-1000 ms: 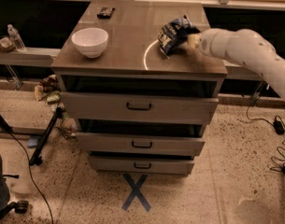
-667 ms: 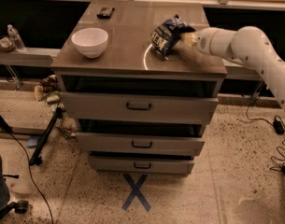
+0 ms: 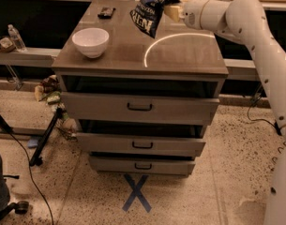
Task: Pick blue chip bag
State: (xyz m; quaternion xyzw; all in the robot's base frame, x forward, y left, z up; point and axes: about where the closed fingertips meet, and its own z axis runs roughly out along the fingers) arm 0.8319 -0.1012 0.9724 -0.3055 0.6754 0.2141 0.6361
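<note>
The blue chip bag [image 3: 148, 14], dark navy foil with white lettering, hangs in the air above the back middle of the cabinet top [image 3: 180, 55]. My gripper [image 3: 167, 7] is shut on the bag's upper right edge and holds it clear of the surface. The white arm reaches in from the right. The round white bowl [image 3: 90, 41] stands on the left side of the top, well left of the bag.
A small dark object [image 3: 106, 12] lies at the back left of the top. The cabinet has three drawers [image 3: 140, 108] slightly pulled out. A water bottle [image 3: 16, 37] stands on a ledge at left. A blue tape X [image 3: 137, 192] marks the floor.
The bag, held in the gripper, has risen off the cabinet top and moved toward the back and left. The bowl has not moved.
</note>
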